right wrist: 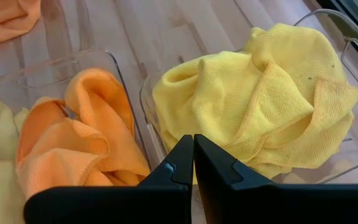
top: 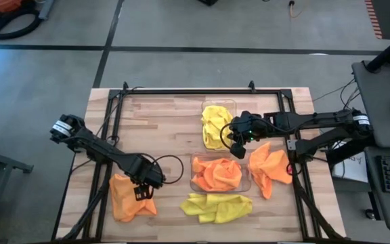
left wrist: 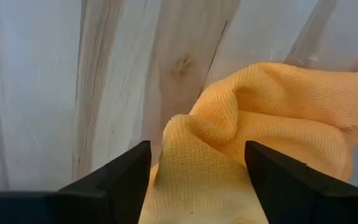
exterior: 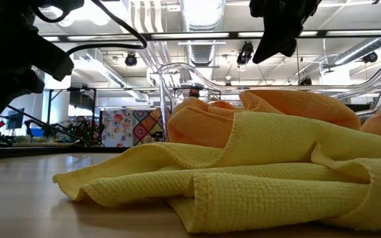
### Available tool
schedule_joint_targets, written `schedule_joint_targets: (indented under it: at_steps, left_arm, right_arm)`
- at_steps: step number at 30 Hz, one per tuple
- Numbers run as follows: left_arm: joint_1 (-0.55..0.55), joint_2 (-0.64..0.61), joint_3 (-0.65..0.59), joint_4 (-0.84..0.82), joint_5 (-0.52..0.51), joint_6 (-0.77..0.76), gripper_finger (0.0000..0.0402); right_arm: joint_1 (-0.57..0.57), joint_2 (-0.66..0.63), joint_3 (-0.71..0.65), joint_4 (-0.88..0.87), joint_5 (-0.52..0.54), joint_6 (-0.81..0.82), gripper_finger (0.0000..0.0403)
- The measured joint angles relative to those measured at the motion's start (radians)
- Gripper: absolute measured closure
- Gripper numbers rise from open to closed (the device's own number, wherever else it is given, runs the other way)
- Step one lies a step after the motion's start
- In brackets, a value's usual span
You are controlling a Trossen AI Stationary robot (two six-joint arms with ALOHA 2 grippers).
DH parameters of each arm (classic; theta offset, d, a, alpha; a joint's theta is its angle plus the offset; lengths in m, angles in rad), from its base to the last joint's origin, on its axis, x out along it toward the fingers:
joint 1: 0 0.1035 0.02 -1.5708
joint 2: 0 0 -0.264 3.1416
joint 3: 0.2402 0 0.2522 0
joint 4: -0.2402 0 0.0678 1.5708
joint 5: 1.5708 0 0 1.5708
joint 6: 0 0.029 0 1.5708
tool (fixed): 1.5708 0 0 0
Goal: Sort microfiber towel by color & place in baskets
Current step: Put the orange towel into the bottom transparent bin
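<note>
My left claw (top: 143, 192) stands wide apart over a crumpled orange towel (top: 128, 198) at the table's (top: 161, 129) near left, its fingers (left wrist: 117, 180) straddling a raised fold without pinching it. My right claw (top: 237, 144) is pressed together and empty, hanging beside the basket of yellow towels (top: 215, 125), with the basket of orange towels (top: 220, 174) just nearby.
</note>
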Motion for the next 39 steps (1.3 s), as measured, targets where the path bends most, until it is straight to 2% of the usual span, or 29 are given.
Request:
schedule_joint_targets:
  at_steps: [5,14,15,20,25,29,33,39]
  left_arm:
    - [-0.011,0.001,-0.004,0.002,-0.004,-0.001,0.0211]
    - [-0.013,0.003,-0.004,0.004,-0.005,0.011,0.0381]
    - [-0.013,0.003,-0.004,0.004,-0.005,0.011,0.039]
    - [-0.013,0.0,0.001,0.001,-0.006,0.021,0.0398]
    - [-0.013,-0.021,0.08,-0.004,-0.055,0.063,0.04]
    - [-0.013,-0.048,0.198,-0.031,-0.146,0.12,0.0401]
    - [-0.013,-0.055,0.349,-0.062,-0.289,0.203,0.0401]
    - [-0.013,-0.056,0.562,-0.069,-0.376,0.355,0.0401]
  right_arm:
    - [0.015,0.0,0.0,0.0,0.0,0.0,0.0394]
    - [0.033,0.0,0.0,0.0,0.0,0.0,0.0394]
    - [0.033,0.0,0.0,0.0,0.0,0.0,0.0394]
    - [0.037,-0.002,0.0,-0.003,0.001,0.0,0.0394]
    - [0.063,-0.016,0.0,-0.009,0.001,0.0,0.0394]
    - [0.095,-0.036,0.0,-0.009,0.011,0.0,0.0394]
    - [0.132,-0.051,0.0,-0.009,0.06,-0.001,0.0394]
    - [0.179,-0.054,0.0,-0.008,0.079,0.0,0.0394]
